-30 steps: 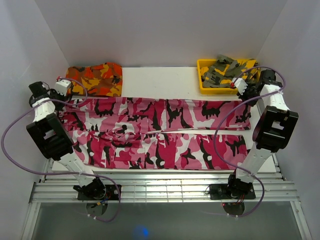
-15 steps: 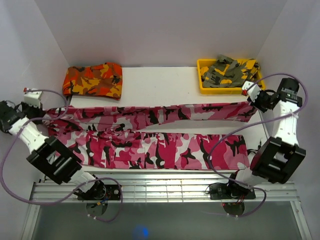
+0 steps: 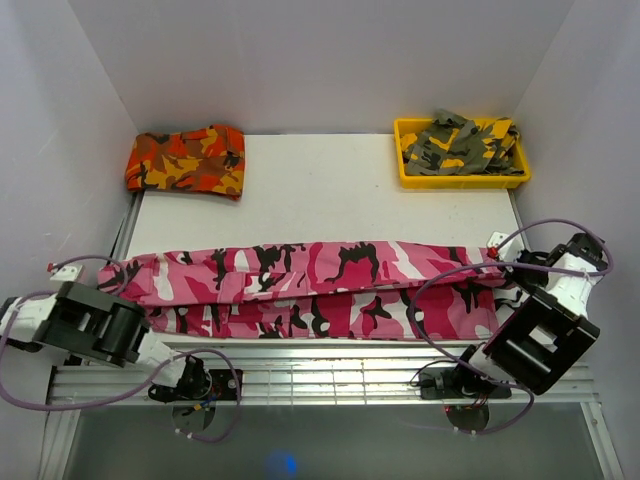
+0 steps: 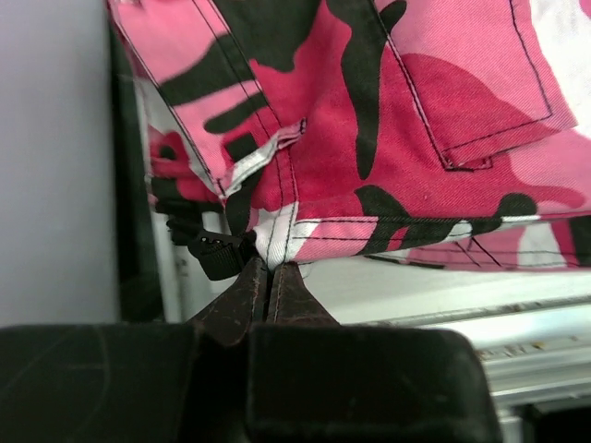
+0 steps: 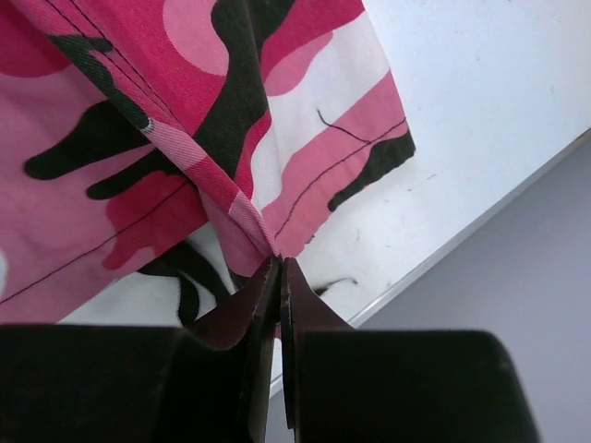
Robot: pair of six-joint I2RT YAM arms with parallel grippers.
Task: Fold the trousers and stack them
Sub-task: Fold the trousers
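Fabric was pinched at both ends: the left gripper (image 4: 268, 277) was closed on the waist end of the trousers (image 3: 320, 275), and the right gripper (image 5: 279, 272) on a leg hem. The trousers lay as a long band along the near edge of the table (image 3: 330, 180). To fold well, I think both arms should lower the held edge together, tight, until the two legs match evenly.
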